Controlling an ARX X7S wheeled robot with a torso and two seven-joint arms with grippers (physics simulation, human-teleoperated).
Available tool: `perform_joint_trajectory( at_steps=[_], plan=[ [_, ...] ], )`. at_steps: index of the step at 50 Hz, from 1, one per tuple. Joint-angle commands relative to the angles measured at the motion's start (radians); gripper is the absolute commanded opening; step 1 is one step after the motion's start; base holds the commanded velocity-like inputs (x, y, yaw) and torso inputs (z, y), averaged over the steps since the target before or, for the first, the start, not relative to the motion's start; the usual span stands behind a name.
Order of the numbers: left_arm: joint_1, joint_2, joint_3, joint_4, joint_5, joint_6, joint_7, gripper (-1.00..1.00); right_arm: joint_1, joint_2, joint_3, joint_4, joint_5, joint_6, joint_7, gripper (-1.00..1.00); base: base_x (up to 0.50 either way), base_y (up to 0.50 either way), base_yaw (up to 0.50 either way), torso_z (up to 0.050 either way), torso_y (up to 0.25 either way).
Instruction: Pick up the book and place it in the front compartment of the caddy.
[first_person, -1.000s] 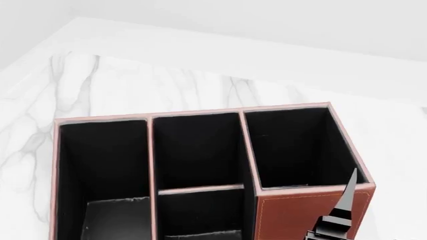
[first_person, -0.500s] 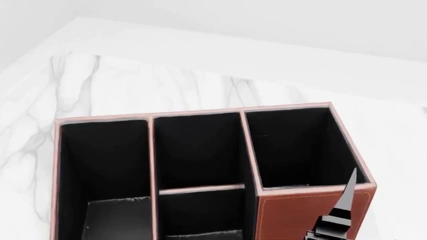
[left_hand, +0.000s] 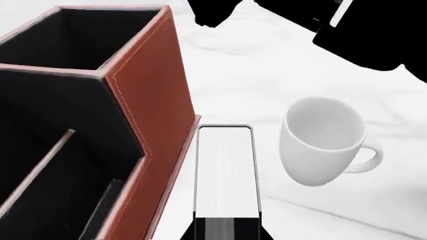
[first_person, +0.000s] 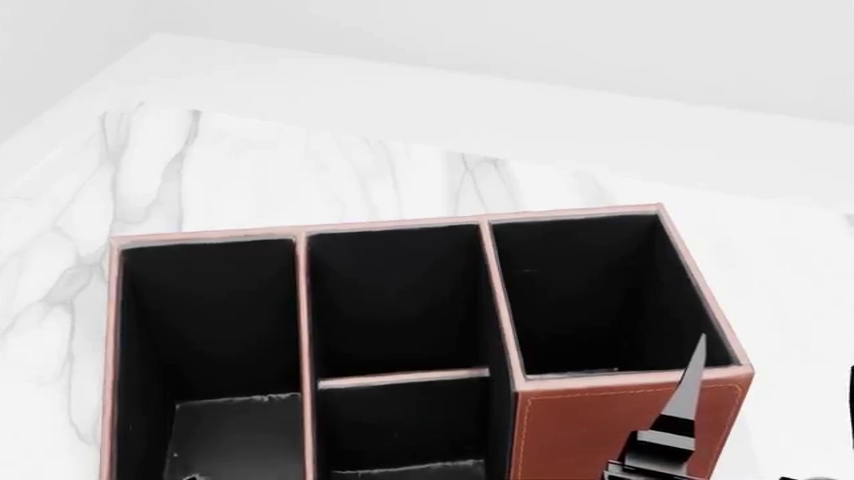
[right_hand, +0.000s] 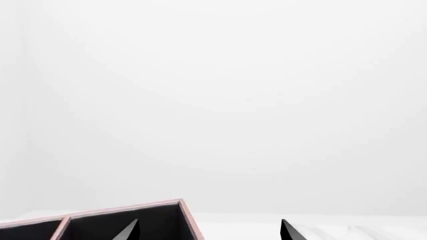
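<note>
We hold the book (left_hand: 225, 170) edge-up in the closed left gripper (left_hand: 225, 227), beside the caddy (left_hand: 143, 100), for slotting; right gripper (right_hand: 207, 231) gapes empty.

I see the caddy (first_person: 400, 340) standing upright on the marble top, reddish-brown outside with pale stitched rims and black inside. From the head camera its three far compartments sit in a row, the right one taller, with a lower compartment in front of the middle one. Through the left wrist camera I see the book (left_hand: 225, 172), black-covered with white page edges showing, held just beside the caddy's (left_hand: 150, 100) outer wall, outside every compartment.
</note>
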Motion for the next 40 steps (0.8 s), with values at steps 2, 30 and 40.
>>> perform_joint_trajectory(
  at_steps=[2, 30, 40],
  plan=[
    [-0.072, -0.002, -0.088, 0.004, -0.079, -0.011, -0.033, -1.0, 0.003, 0.005, -0.006, -0.003, 0.001, 0.005, 0.004, 1.0, 0.0, 0.0, 0.0, 0.0, 0.0],
    [-0.218, 0.013, -0.052, -0.216, 0.157, 0.141, 0.139, -1.0, 0.002, 0.01, -0.012, 0.005, 0.002, -0.002, 0.011, 1.0, 0.0, 0.0, 0.0, 0.0, 0.001],
    [-0.32, 0.042, 0.011, -0.293, 0.272, 0.179, 0.199, -1.0, 0.001, 0.01, -0.013, 0.013, 0.002, -0.01, 0.011, 1.0, 0.0, 0.0, 0.0, 0.0, 0.001]
  ],
)
